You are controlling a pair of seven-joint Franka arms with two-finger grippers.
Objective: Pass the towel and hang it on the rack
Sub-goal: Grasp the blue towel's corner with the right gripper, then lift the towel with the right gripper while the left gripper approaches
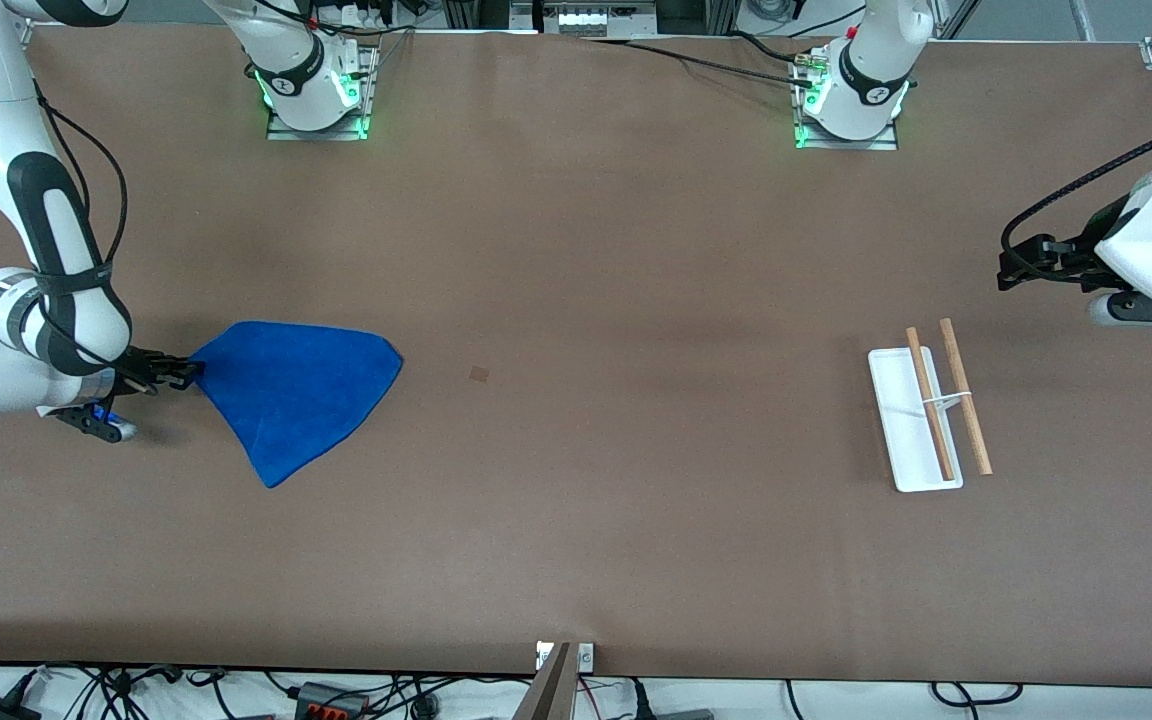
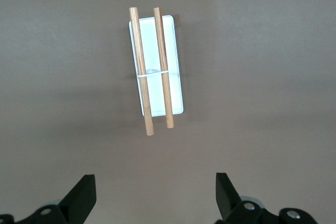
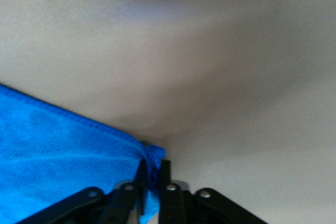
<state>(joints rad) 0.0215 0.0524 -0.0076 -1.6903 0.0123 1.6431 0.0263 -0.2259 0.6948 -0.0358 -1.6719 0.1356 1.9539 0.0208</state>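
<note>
Towel (image 1: 296,400) at my right arm's end of the table, soft and limp, so it'll drape; corner grip is best. My right gripper (image 1: 179,372) is pinching that corner. My left gripper (image 2: 155,195) hovers spread near the rack (image 1: 921,420), waiting

towel (image 1: 296,400) toward right arm's end, rack (image 1: 921,415) toward left arm's end

Towel (image 3: 58,145) corner hidden between fingers (image 3: 140,179)

Blue towel (image 1: 296,400) lies spread, well apart from white two-rod rack (image 1: 914,420).
</note>
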